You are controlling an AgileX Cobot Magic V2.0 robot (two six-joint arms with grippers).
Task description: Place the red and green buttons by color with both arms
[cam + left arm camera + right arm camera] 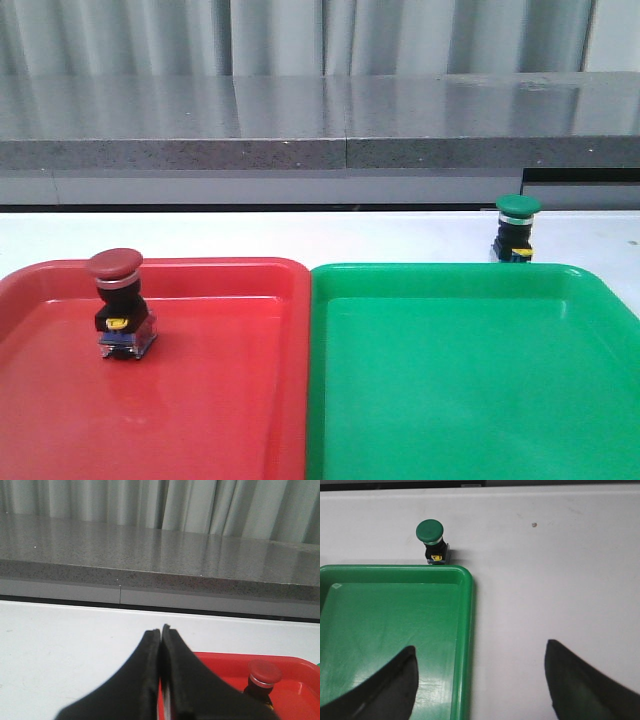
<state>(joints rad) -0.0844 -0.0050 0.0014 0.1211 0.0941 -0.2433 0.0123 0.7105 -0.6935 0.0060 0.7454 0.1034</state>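
Note:
The red button (120, 300) stands upright inside the red tray (220, 400), near its far left. It also shows in the left wrist view (263, 676). The green button (516, 228) stands on the white table just behind the green tray (460, 380), near its far right corner; it also shows in the right wrist view (432, 542). My left gripper (161, 630) is shut and empty, over the table beside the red tray's edge. My right gripper (480, 650) is open and empty, straddling the green tray's right rim (465, 645), well short of the green button. Neither arm shows in the front view.
A grey stone ledge (320, 125) runs along the back of the white table (300, 235), with a curtain behind it. The two trays sit side by side, touching, at the front.

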